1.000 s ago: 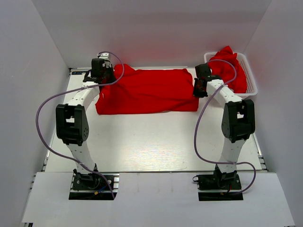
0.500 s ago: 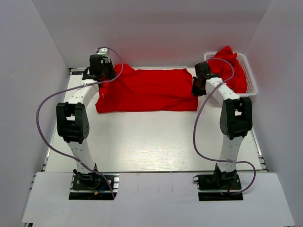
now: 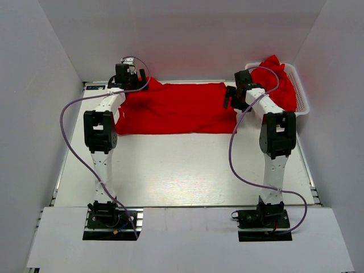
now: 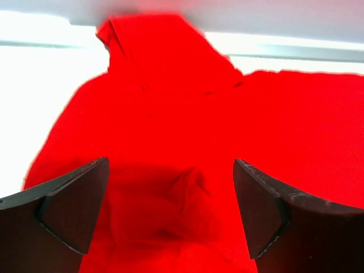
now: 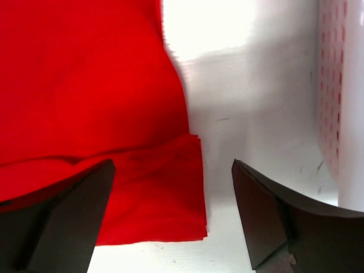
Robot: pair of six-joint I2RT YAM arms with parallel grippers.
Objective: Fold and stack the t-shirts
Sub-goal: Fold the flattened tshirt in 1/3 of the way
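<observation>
Red fabric lies in a long folded band across the far side of the table (image 3: 182, 170): the t-shirt (image 3: 176, 108), stretched between my two arms. My left gripper (image 4: 170, 165) and right gripper (image 5: 172, 165) both stand wide apart, holding nothing. Under the left one the cloth is puckered (thin stuff, it bunches easily), and a finger catching that ridge could drag the fold open. On the right, the layered corner could slide apart, and the basket (image 3: 301, 91) sits near.

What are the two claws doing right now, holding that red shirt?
Left gripper: open, holding nothing, over the red t-shirt.
Right gripper: open, holding nothing, over the t-shirt's edge.
</observation>
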